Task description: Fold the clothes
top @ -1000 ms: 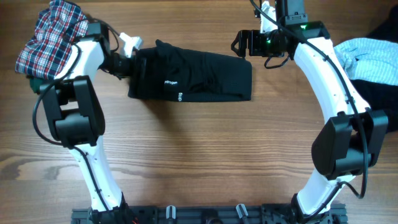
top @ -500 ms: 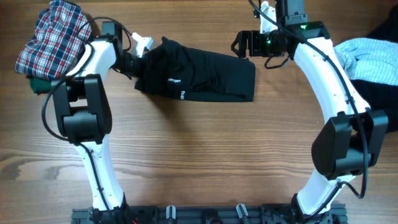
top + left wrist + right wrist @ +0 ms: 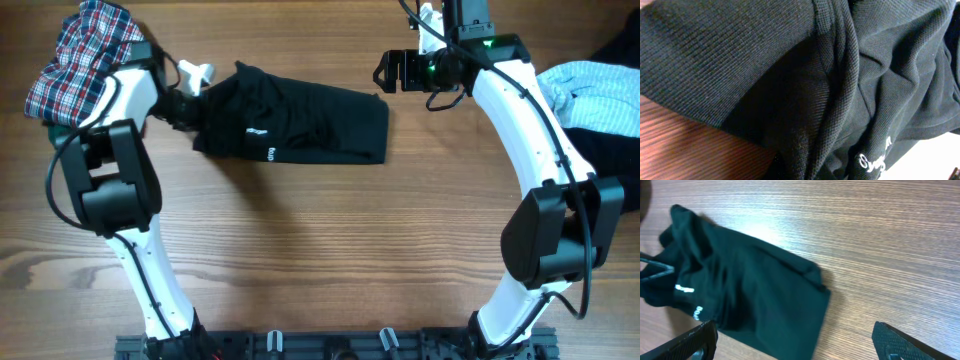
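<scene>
Left gripper (image 3: pixel 188 97) pinches the black garment's (image 3: pixel 300 125) nine-o'clock edge; right gripper (image 3: pixel 385 72) is spread. Probably spreading it: next, close the right gripper on its right edge.

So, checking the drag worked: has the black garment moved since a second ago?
Yes. The black garment slid left, toward the plaid pile, which stayed put.

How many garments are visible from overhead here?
3: a black knit shirt at top centre, a red-and-blue plaid shirt bunched top left, a light blue garment at the right edge; dark fabric under it may be more.
</scene>
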Tool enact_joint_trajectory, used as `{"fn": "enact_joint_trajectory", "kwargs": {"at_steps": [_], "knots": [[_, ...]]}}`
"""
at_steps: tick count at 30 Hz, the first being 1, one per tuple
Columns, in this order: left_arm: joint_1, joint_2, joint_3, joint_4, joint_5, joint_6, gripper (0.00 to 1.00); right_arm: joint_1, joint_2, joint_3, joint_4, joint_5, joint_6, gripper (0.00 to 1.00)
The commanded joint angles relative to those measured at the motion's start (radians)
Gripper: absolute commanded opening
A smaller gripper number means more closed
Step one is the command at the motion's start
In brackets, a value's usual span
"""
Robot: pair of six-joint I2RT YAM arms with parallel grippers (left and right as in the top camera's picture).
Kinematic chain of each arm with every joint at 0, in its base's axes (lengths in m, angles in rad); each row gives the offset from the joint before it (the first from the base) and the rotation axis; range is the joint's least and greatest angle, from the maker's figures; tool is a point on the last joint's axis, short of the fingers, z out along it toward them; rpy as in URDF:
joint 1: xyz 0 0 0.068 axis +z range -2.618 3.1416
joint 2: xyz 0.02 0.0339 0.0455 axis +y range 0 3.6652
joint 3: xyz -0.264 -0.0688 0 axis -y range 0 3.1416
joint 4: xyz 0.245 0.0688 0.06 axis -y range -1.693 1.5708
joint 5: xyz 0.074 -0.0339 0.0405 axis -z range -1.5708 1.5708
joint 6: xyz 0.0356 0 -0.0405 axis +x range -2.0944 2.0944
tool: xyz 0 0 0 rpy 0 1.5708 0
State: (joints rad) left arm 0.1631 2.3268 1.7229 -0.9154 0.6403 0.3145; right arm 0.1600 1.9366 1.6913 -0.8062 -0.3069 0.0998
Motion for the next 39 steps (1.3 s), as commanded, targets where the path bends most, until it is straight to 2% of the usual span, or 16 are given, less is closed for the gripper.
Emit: {"fn": "enact_joint_trajectory", "kwargs": {"at_steps": [1, 9, 14, 17, 18, 19, 20, 24, 34, 39], "knots": [[0.04, -0.033, -0.004, -0.005, -0.032, -0.008, 0.04, -0.005, -0.029, 0.023, -0.004, 0.088, 0.018, 1.0], [0.023, -0.132, -0.004, -0.009, -0.034, -0.005, 0.04, -0.005, -0.008, 0.015, -0.008, 0.136, 0.039, 0.99], [-0.016, -0.207, -0.004, -0.01, -0.087, -0.005, 0.04, -0.016, 0.042, 0.015, -0.032, 0.122, 0.074, 0.98], [-0.04, -0.243, -0.004, -0.01, -0.119, -0.006, 0.04, -0.015, 0.06, 0.015, -0.048, 0.103, 0.084, 0.69], [-0.047, -0.253, -0.004, -0.01, -0.123, -0.006, 0.04, -0.014, 0.063, 0.015, -0.052, 0.101, 0.084, 0.52], [-0.057, -0.262, -0.004, -0.009, -0.126, -0.005, 0.04, -0.014, 0.066, 0.015, -0.056, 0.101, 0.087, 0.25], [-0.072, -0.271, -0.004, -0.008, -0.138, -0.006, 0.04, -0.014, 0.067, 0.015, -0.061, 0.095, 0.09, 0.17], [-0.11, -0.274, -0.004, -0.008, -0.173, -0.005, 0.04, -0.009, 0.069, -0.012, -0.063, 0.051, 0.113, 0.05], [-0.254, -0.274, -0.004, 0.05, -0.265, -0.006, 0.04, 0.034, 0.069, -0.261, 0.151, -0.205, 0.174, 0.04], [-0.304, -0.274, -0.004, 0.086, -0.276, -0.006, 0.04, 0.057, 0.069, -0.299, 0.194, -0.252, 0.192, 0.04]]}}
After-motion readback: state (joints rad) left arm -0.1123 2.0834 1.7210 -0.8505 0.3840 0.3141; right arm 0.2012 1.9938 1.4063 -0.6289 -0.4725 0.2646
